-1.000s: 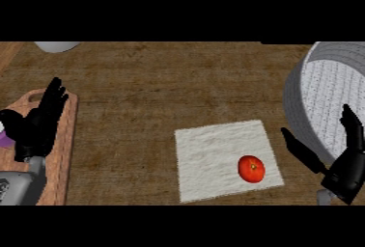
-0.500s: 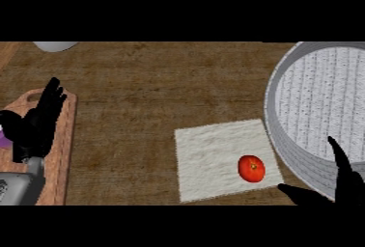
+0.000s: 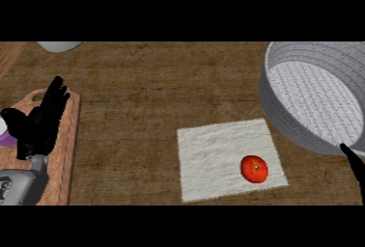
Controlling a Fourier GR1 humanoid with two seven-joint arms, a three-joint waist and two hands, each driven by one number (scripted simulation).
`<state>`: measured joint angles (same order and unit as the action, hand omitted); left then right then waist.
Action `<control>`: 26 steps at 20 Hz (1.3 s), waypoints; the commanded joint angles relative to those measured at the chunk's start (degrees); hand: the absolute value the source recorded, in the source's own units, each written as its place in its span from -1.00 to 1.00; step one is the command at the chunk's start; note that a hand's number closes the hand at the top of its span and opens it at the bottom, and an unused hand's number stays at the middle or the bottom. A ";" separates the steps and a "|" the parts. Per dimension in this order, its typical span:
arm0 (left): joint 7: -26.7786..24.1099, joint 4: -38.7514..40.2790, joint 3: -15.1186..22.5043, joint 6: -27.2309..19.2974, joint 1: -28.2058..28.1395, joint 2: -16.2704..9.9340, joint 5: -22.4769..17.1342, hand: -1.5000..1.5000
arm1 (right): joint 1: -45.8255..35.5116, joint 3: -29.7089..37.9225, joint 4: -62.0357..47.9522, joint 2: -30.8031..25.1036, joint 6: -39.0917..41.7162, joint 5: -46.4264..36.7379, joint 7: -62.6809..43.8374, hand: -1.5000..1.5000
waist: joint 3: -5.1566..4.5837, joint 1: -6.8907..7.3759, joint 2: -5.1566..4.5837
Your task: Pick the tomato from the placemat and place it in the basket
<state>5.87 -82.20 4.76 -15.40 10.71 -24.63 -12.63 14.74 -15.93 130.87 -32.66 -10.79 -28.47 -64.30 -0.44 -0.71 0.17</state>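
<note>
One round red tomato [image 3: 254, 169] on woven white placemat [image 3: 227, 159], ribbed grey basket [image 3: 314, 99], left hand [image 3: 39, 126] fingers straight.

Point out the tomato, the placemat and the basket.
tomato [image 3: 254, 169], head view, middle of its red skin.
placemat [image 3: 214, 159], head view, bare white cloth left of the tomato.
basket [image 3: 285, 123], head view, outer grey wall.

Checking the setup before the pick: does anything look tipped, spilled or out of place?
Nothing stands out. The tomato lies whole on the white placemat, the grey basket sits upright beside it, and nothing is spilled on the counter.
</note>
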 commanded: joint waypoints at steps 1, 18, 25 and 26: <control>2.86 -3.31 -0.14 0.42 -0.70 0.03 -0.31 0.00 | -4.50 1.59 8.27 0.82 5.16 -1.61 -17.30 -1.00 | 0.33 0.97 -0.06; 6.29 -4.41 -2.22 1.56 1.25 3.72 4.81 0.00 | -0.47 -9.31 -11.32 21.10 -5.52 -23.41 4.22 -1.00 | 0.45 0.59 -0.10; 0.49 3.12 -5.18 4.95 2.87 6.05 6.19 0.00 | -2.99 -5.60 -19.45 24.08 -6.63 -23.46 9.74 -1.00 | 0.44 0.54 -0.20; 1.31 -0.93 -4.72 4.86 0.30 6.15 7.33 0.00 | 0.72 -8.20 -16.15 24.69 -7.47 -26.49 8.62 -1.00 | 0.44 0.55 -0.13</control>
<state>7.58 -82.69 0.81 -11.54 11.37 -19.26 -6.93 15.08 -23.83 115.75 -9.84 -16.81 -52.75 -55.65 0.01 -0.17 0.02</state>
